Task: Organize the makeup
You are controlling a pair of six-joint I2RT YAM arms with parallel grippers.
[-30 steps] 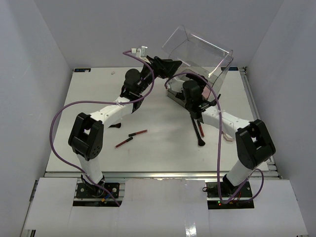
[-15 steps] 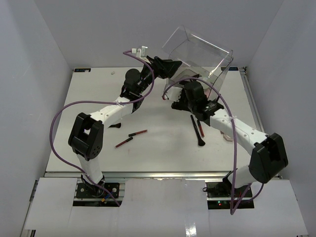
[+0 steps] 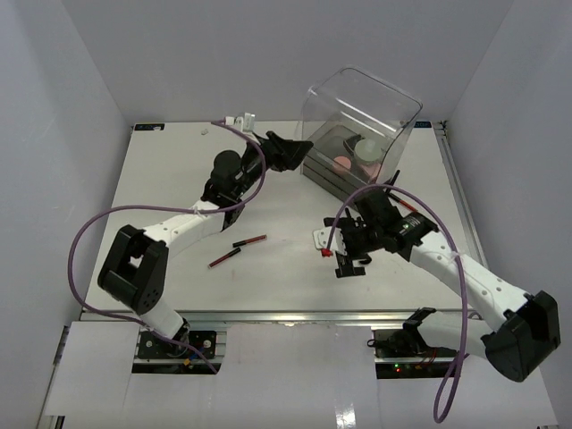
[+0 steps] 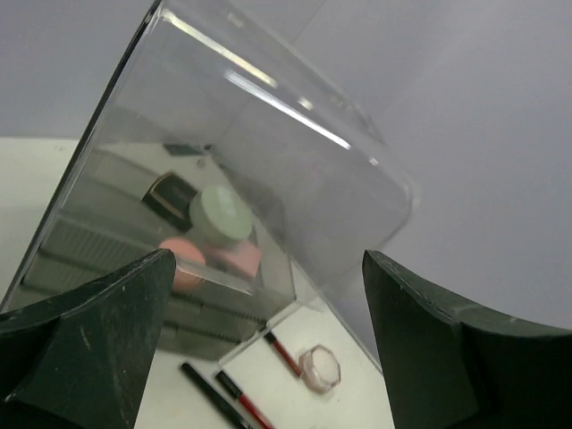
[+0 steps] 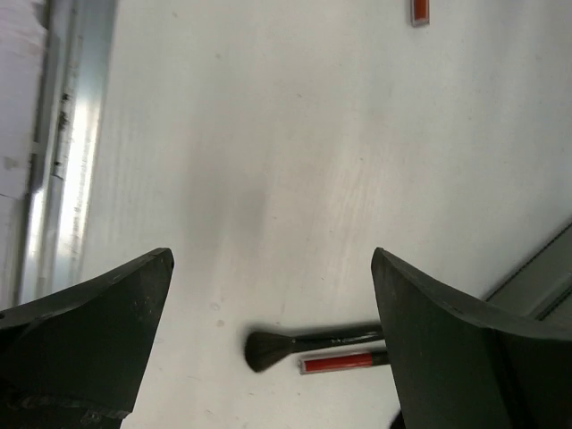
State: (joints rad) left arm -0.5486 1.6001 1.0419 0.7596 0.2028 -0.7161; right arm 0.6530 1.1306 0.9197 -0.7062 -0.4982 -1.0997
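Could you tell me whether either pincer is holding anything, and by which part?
Nothing is held; the left pincer and right pincer are both open, empty.

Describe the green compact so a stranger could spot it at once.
Find the clear box at the far side of the table, right of centre. Inside lie a few compacts. The green compact is round and pale, beside a round pink compact; nothing else there is green.

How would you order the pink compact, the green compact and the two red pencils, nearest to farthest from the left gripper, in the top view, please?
1. Pink compact, in the clear box beside the left gripper.
2. Green compact, further right in the box.
3. Upper red pencil, on the open table.
4. Lower red pencil, beyond it.
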